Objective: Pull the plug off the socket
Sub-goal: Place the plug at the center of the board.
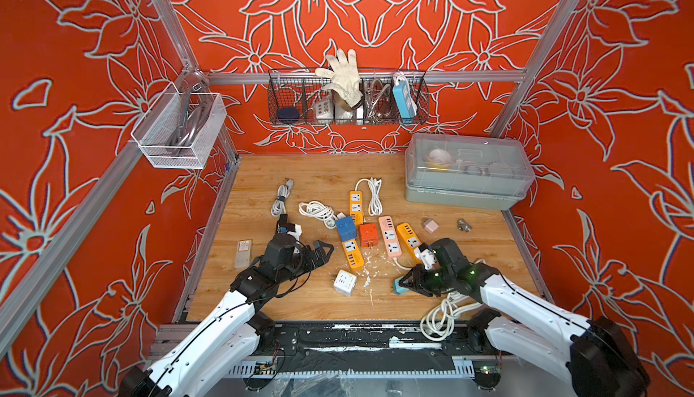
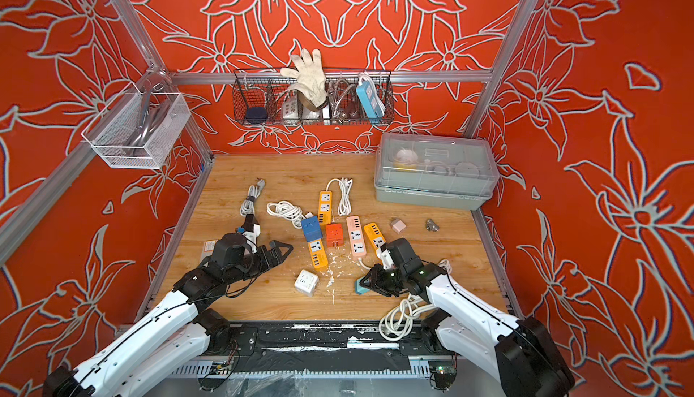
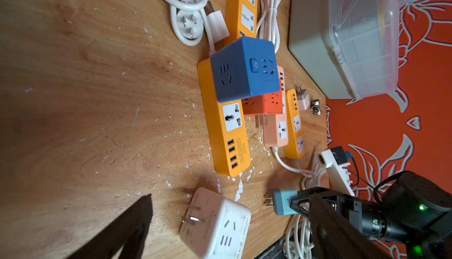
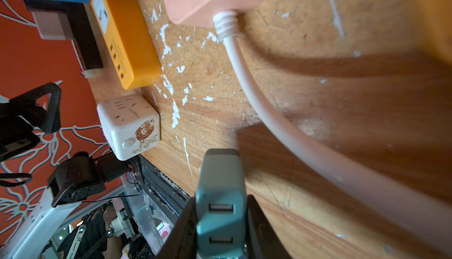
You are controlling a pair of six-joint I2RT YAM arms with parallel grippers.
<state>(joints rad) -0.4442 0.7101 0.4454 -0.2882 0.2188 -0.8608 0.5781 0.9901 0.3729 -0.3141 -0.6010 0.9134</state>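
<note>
My right gripper (image 1: 407,283) is letting go of the teal USB charger plug (image 1: 397,286), low and right of centre in both top views. The plug's two prongs are bare and clear of the white cube socket (image 1: 344,282), which sits on the wooden table (image 1: 300,173) just to the plug's left. My left gripper (image 1: 320,258) hovers empty, jaws spread wide, to the upper left of the cube and beside the orange power strip (image 1: 353,254).

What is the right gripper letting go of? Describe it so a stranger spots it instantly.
On the wooden table, near its front edge, right of the white cube socket, the right gripper is letting go of a small teal plug. Unlike the orange strip and pink strip nearby, it is teal with two USB ports.
</note>
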